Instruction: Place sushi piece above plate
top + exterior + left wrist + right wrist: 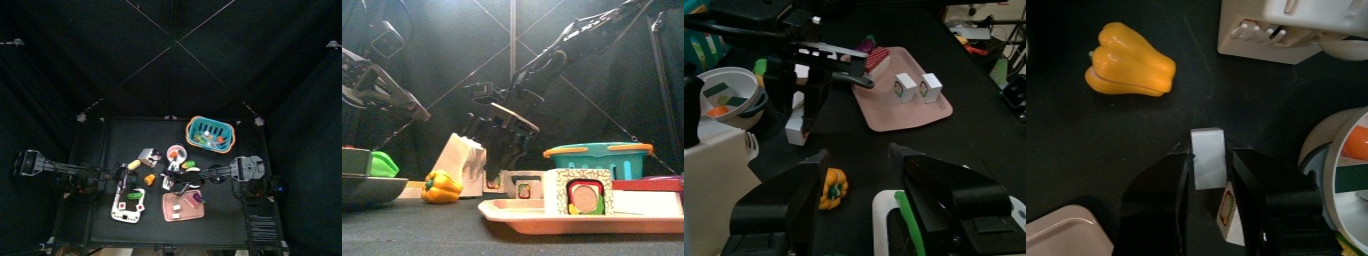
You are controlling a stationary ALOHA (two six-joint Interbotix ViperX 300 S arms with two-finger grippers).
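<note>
My right gripper [1209, 185] is shut on a white sushi piece [1208, 157] and holds it low over the black table. In the left wrist view the same gripper [807, 105] holds the piece [800, 121] upright, to the side of the pink plate [885, 118]. The plate carries two other sushi pieces [905, 87]. From the front the held piece [523, 183] is behind the plate's [516, 208] left end. My left gripper [855, 185] is open and empty above a yellow pepper [835, 187].
A teal basket [210, 130] stands at the back right. A white bowl [731, 90] with food items is near the right gripper. A white boxy object [130, 210] stands behind the yellow pepper. A green item [382, 164] sits in a dark dish at far left.
</note>
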